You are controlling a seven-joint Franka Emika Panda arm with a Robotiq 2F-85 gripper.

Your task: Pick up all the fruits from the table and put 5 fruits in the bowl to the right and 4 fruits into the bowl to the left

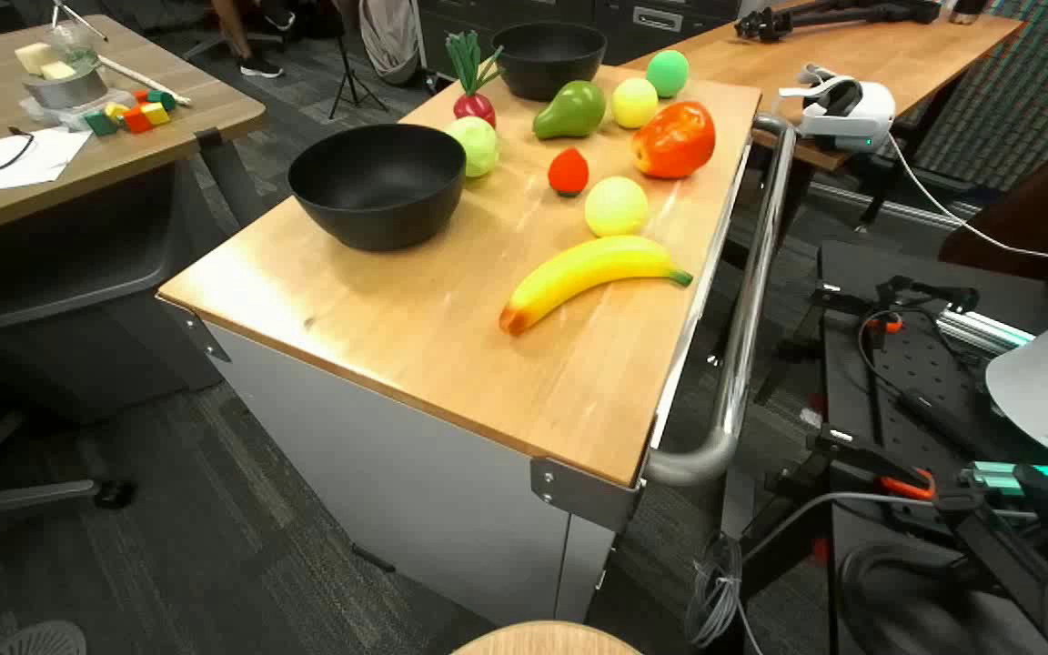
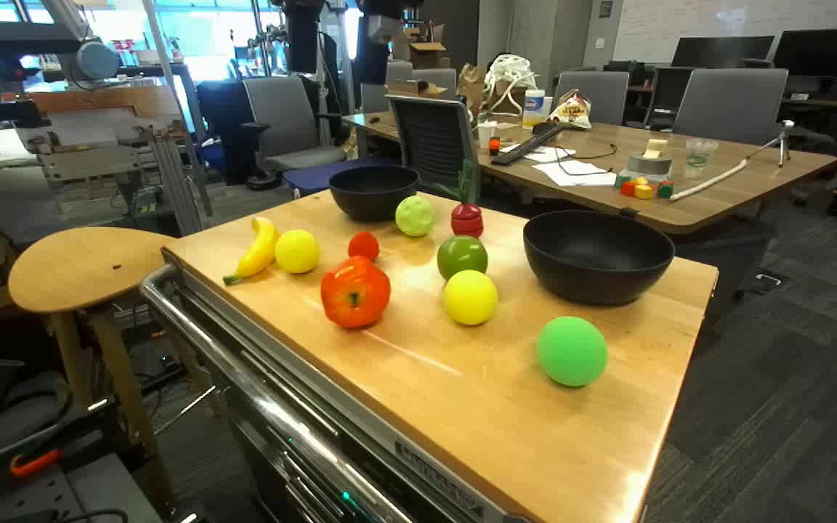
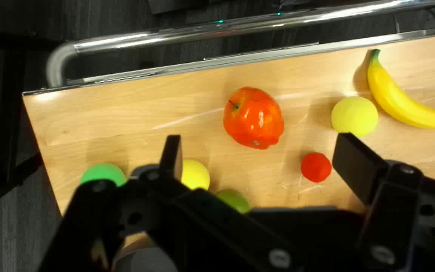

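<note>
Hanging with a wide-spread, empty gripper (image 3: pixel 258 151), probably to descend towards the large red-orange fruit (image 3: pixel 253 118), framed within its span on the handrail (image 3: pixel 217 30) side

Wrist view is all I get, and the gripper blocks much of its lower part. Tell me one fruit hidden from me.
Observer: A pale green round fruit, right beside a black bowl.
Operator: Name another.
Observer: A red radish, between that bowl and a second black bowl in both exterior views.
Operator: Now tell me how high I am.
Observer: In an exterior view, the gripper hangs well above the table.
</note>
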